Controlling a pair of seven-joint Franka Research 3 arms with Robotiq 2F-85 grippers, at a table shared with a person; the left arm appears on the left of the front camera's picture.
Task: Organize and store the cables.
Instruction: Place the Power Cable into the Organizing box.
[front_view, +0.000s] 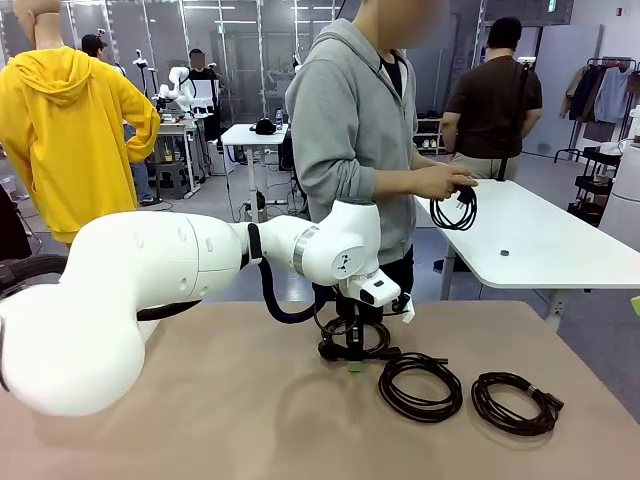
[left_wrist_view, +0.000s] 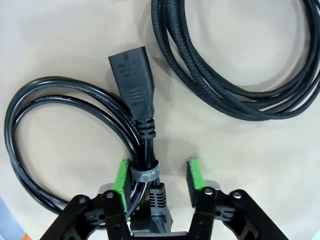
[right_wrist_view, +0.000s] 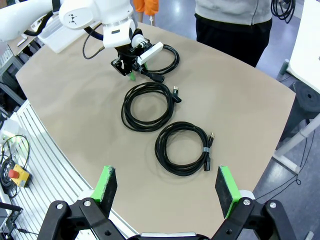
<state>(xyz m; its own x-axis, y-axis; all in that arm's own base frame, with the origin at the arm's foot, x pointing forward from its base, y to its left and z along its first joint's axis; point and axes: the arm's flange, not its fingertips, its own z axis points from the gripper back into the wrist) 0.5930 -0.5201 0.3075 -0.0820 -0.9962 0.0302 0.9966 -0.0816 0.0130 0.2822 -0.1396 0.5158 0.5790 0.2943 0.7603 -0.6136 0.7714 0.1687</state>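
The light, limp cable coil on the counter is judged best taken at its strapped neck, which is straddled, not pinched, by the half-spread left end effector. The right end effector is spread wide above two further coils. The strapped coil's near loops are hidden behind the left end effector.

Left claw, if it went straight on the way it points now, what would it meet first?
Probably the smooth black cable, at its strap, inside the left claw; the table lies just beneath.
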